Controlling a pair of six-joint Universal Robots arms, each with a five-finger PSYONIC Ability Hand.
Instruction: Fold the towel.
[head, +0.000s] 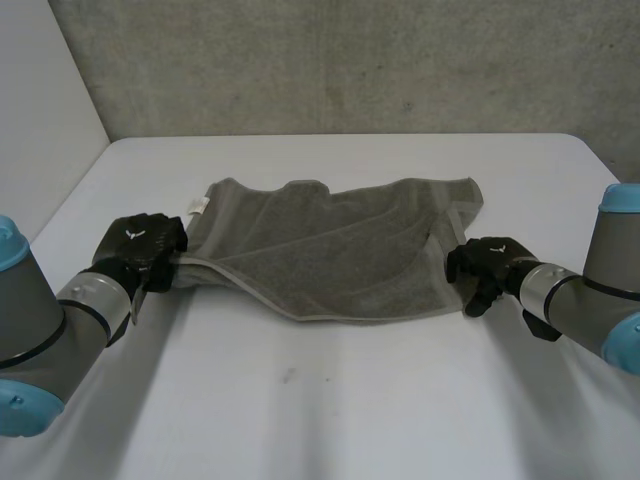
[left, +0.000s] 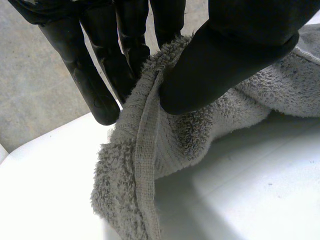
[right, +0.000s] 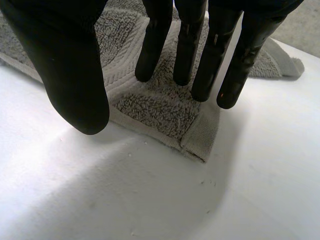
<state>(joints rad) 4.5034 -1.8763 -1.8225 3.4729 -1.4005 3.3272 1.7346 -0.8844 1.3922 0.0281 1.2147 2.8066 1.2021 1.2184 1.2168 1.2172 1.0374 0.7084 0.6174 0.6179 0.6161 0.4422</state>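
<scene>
Grey towel (head: 330, 250) lies spread on the white table (head: 330, 410) btwn the two hands, rumpled, w/ one layer partly over another; a small white tag (head: 197, 207) sticks out of its edge just beyond the L hand (head: 140, 252); L hand is at the towel's near corner on its own side, R hand (head: 485, 270) at the near corner on the opposite side. In the L wrist view the L hand (left: 230, 45) pinches the hemmed edge of the towel (left: 200, 130) btwn thumb and fingers (left: 95, 90); thumb presses on the pile, fingers straight behind the fold; cloth at that grip is raised off the table (left: 260, 195) and droops below the fingertips. In the R wrist view the R hand (right: 65, 65) is spread and holds nothing; its straight fingers (right: 185, 55) point down at the towel (right: 155, 107) just inside the corner, tips on or just above the pile, can't tell which; thumb stands apart beside the hem, over bare table (right: 150, 200); that corner lies flat by the fingertips.
</scene>
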